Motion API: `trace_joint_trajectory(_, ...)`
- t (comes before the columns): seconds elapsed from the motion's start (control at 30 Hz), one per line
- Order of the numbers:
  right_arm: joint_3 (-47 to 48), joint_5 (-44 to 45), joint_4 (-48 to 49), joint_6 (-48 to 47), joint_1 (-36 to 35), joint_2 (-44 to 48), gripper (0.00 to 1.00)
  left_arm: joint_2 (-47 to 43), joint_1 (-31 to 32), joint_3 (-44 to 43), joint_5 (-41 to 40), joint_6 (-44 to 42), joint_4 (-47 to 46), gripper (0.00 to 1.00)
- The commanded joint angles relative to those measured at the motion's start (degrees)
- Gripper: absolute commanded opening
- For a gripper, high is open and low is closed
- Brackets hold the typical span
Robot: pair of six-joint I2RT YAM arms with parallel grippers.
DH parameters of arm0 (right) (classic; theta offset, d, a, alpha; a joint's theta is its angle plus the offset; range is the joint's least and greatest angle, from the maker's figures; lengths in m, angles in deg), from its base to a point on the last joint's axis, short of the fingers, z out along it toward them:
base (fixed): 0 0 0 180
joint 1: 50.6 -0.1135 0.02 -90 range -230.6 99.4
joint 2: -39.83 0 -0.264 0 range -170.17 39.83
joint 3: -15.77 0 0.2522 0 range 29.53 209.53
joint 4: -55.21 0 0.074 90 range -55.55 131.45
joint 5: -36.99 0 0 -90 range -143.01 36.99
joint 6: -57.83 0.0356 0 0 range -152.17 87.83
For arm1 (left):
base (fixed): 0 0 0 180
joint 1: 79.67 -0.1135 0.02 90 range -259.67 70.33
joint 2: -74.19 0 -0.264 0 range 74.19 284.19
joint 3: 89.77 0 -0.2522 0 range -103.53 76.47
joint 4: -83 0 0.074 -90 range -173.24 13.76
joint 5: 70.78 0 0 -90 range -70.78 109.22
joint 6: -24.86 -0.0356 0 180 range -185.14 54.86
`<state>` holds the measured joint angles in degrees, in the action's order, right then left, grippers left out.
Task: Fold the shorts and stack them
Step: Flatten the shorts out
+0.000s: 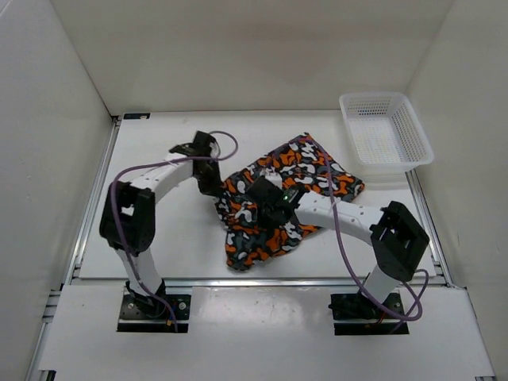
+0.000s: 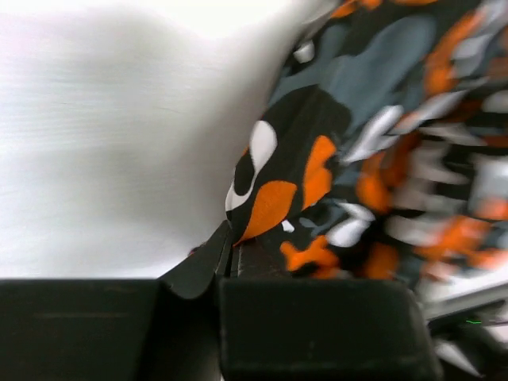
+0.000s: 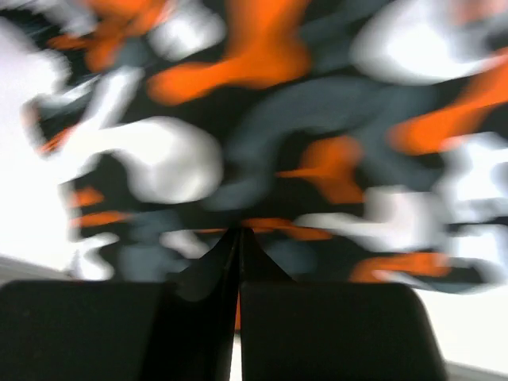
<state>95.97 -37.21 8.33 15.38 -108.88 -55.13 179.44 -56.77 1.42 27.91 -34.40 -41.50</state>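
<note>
The shorts, blotched in orange, black, grey and white, lie crumpled in the middle of the table. My left gripper sits at their left edge. In the left wrist view the left gripper is shut, with a fold of the shorts pinched at its tips. My right gripper is over the middle of the cloth. The right wrist view shows the right gripper shut, its tips buried in the shorts, with orange cloth showing between the fingers.
A white mesh basket stands at the back right corner of the table. White walls enclose the table on the left, back and right. Both arms reach inward from their bases at the near edge.
</note>
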Motion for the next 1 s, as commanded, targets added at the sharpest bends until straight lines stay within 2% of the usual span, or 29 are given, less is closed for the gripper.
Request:
trace_joint_trajectory(0.0, 8.07, 4.60, 2.44, -11.46, 6.15, 4.25, 0.00, -10.14, -8.27, -6.41, 3.17, -1.03, 2.89, 0.10)
trace_joint_trajectory(0.03, 10.88, 3.12, 2.97, -14.21, 10.16, 3.47, 0.00, -10.15, -9.70, -11.56, 4.22, -1.64, 4.48, 0.10)
trace_joint_trajectory(0.1, 23.43, -1.35, 1.15, -19.22, 16.23, 0.15, 0.00, -11.55, -13.38, -20.69, 4.76, -1.65, 9.99, 0.10)
trace_joint_trajectory(0.17, 36.40, -4.96, 0.43, -21.09, 19.33, -1.45, 0.00, -12.61, -15.33, -26.09, 4.76, -1.65, 12.66, 0.10)
trace_joint_trajectory(0.23, 41.91, -8.74, 0.43, -21.62, 22.14, -1.46, 0.00, -15.41, -16.65, -31.01, 6.24, -1.04, 14.24, 0.10)
trace_joint_trajectory(0.33, 44.84, -11.21, 1.12, -22.24, 23.39, 0.82, 0.00, -21.20, -17.18, -31.57, 6.25, 0.36, 14.25, 0.10)
trace_joint_trajectory(0.4, 41.34, -14.10, 3.50, -22.24, 23.39, 3.71, 0.00, -24.03, -17.18, -28.24, 6.25, 1.59, 14.25, 0.10)
trace_joint_trajectory(0.43, 36.53, -18.65, 4.55, -22.24, 23.39, 4.51, 0.00, -25.17, -17.18, -26.83, 6.25, 1.60, 13.73, 0.10)
trace_joint_trajectory(0.47, 31.44, -20.95, 6.21, -21.54, 23.39, 6.43, 0.16, -26.92, -16.14, -23.08, 6.78, 3.17, 12.68, 0.10)
trace_joint_trajectory(0.5, 28.69, -20.98, 6.75, -20.84, 22.87, 7.15, 0.24, -26.94, -15.08, -22.34, 7.48, 3.18, 12.15, 0.10)
trace_joint_trajectory(0.53, 25.88, -19.85, 6.76, -19.96, 22.86, 7.94, 0.28, -26.94, -12.46, -22.34, 7.48, 3.79, 12.14, 0.10)
trace_joint_trajectory(0.57, 19.59, -18.70, 6.76, -19.17, 22.86, 10.03, 0.43, -26.16, -11.04, -22.34, 7.48, 4.67, 12.14, 0.10)
trace_joint_trajectory(0.63, 13.14, -17.81, 7.54, -17.33, 24.78, 12.85, 0.55, -24.58, -7.88, -22.34, 6.61, 5.21, 12.14, 0.10)
trace_joint_trajectory(0.67, 10.24, -17.81, 7.55, -17.32, 27.23, 15.83, 0.67, -22.74, -4.65, -24.43, 6.00, 5.90, 12.14, 0.10)
trace_joint_trajectory(0.73, 3.63, -19.13, 7.55, -17.32, 29.97, 18.92, 0.77, -20.28, -1.90, -26.89, 5.37, 6.61, 12.14, 0.10)
trace_joint_trajectory(0.87, -1.74, -22.29, 5.18, -17.84, 37.34, 26.56, 0.79, -11.94, 3.72, -36.38, 5.90, 8.02, 12.14, 0.10)
trace_joint_trajectory(0.97, -2.45, -25.19, 3.51, -18.55, 37.36, 28.69, 0.86, -9.37, 5.13, -42.54, 5.90, 9.25, 12.14, 0.10)
